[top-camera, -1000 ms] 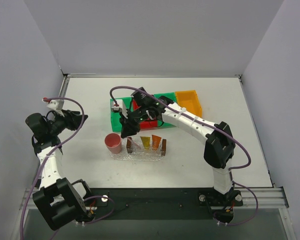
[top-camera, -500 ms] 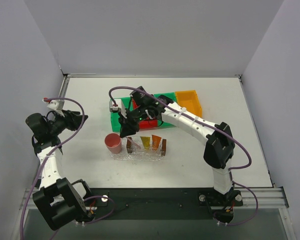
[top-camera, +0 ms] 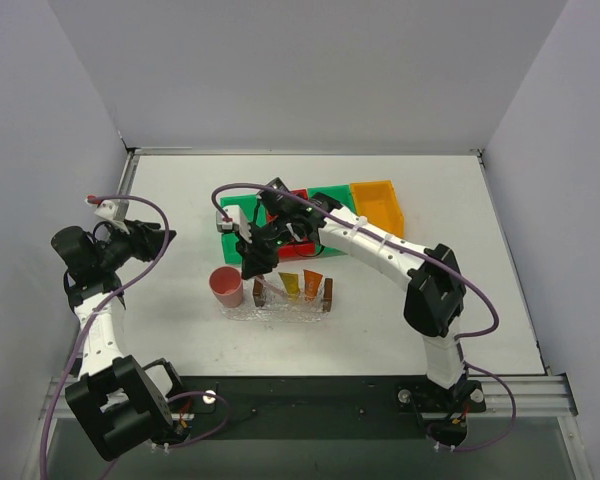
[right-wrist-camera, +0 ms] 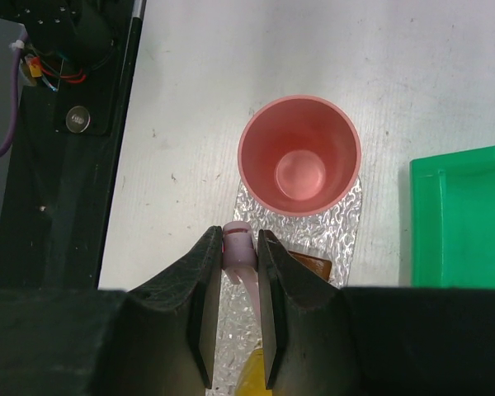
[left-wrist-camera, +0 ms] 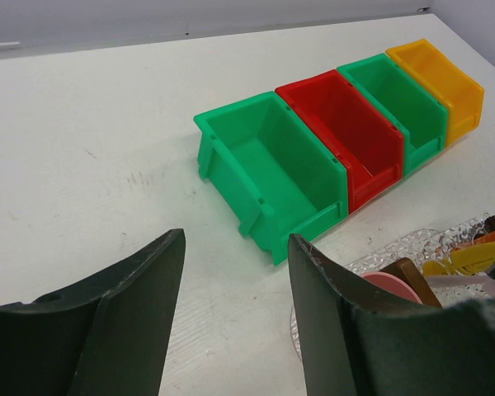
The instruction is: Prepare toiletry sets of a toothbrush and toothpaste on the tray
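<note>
Right wrist: right gripper [right-wrist-camera: 238, 238] around toothbrush [right-wrist-camera: 238, 254], pink cup [right-wrist-camera: 299, 177] nearby.

Pink cup [right-wrist-camera: 299, 157] upright at textured mat [right-wrist-camera: 346, 247] end; four bins [left-wrist-camera: 272, 165] in row.

left gripper [left-wrist-camera: 235, 239]: fingers spread wide, nothing between them, just bare table [left-wrist-camera: 91, 124] in the gap
bins: four in a row, side by side. Green bin [left-wrist-camera: 268, 169] nearest, then red bin [left-wrist-camera: 346, 132], second green bin [left-wrist-camera: 396, 99], orange bin [left-wrist-camera: 437, 74]
bottom right corner: pink cup [left-wrist-camera: 392, 285] rim, bumpy clear mat [left-wrist-camera: 388, 247], the tray [left-wrist-camera: 411, 271] showing both brown end blocks, a yellow toothpaste tube [left-wrist-camera: 454, 264] between them
</note>
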### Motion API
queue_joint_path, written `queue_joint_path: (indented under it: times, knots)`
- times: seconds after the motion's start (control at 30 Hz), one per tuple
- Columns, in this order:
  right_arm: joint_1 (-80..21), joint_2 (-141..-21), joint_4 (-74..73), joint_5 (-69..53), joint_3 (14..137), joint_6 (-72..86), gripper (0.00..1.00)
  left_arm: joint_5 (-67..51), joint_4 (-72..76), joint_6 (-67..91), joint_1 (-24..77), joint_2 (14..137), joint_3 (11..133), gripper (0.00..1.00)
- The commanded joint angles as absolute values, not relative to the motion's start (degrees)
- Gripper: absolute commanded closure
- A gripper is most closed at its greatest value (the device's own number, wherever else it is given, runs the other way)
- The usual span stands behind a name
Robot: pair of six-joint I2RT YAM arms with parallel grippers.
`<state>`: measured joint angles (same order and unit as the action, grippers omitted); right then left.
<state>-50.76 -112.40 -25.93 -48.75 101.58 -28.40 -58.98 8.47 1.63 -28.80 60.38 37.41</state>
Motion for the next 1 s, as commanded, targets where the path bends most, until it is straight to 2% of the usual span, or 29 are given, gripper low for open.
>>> queue_joint_path:
  times: [0.0,0.63,0.97]
  knots:
    - [-51.50,-113.20,-27.95,-48.78,103.80,-30.06,1.00,-60.29,8.96,0.70,-28.48,59.94,37.97,0.37]
    - [-51.86,-113.47,-29.36,-47.46,104.77,-31.03,1.00,-60.38,8.17,0.35,-28.56,59.68,38.06,0.37]
    - [-51.94,-113.82,-29.53,-46.85,105.47,-30.68,0.91,-60.38,8.17,0.35,-28.48,59.85,38.15,0.37]
